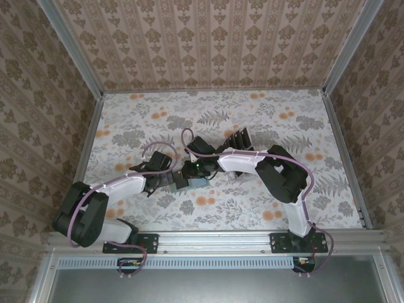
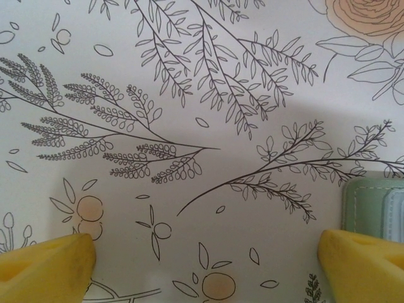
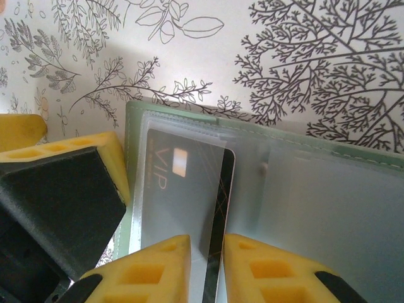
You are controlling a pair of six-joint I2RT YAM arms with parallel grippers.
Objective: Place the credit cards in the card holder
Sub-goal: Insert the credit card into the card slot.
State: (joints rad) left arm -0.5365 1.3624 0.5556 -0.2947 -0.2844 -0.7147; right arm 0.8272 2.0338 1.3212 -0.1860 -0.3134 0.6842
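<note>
The grey-green card holder lies open on the table, its clear pockets facing up. A black credit card marked VIP sits mostly inside the left pocket, with a dark strip of its right edge bare. My right gripper hovers over it with its jaws a narrow gap apart, and the bare strip shows in that gap. Whether they pinch the card I cannot tell. My left gripper is wide open just left of the card holder, one finger at its left rim. Both grippers meet mid-table at the card holder.
More dark cards stand upright in a rack behind the right arm. The table has a floral cover, with patterned walls on three sides. A metal rail runs along the near edge.
</note>
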